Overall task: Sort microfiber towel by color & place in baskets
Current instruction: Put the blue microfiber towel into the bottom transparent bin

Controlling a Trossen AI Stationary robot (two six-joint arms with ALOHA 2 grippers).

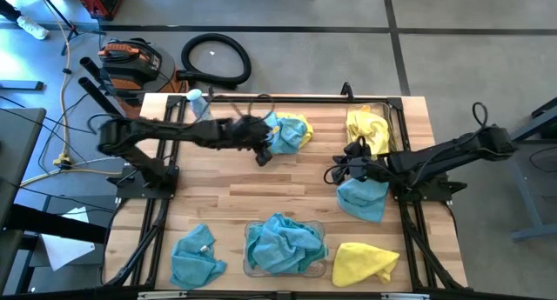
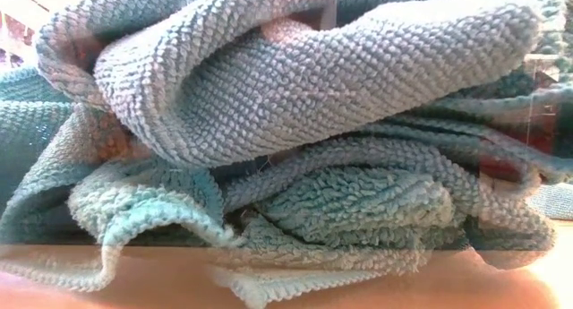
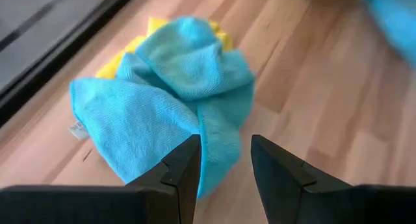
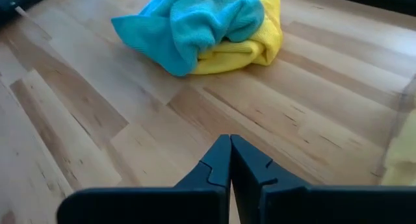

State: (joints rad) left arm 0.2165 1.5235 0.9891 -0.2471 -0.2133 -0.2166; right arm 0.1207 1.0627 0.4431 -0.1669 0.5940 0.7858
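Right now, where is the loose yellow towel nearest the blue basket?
In the high view the yellow towel lies on the table's near edge, right of the basket of blue towels, below the right gripper.

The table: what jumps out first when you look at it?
Bright soft teal-blue cloths heaped in a clear plastic bin at the wooden table's front edge. At the back, the open left gripper sits beside a teal-and-yellow cloth pile. The right gripper, fingers shut, holds nothing.
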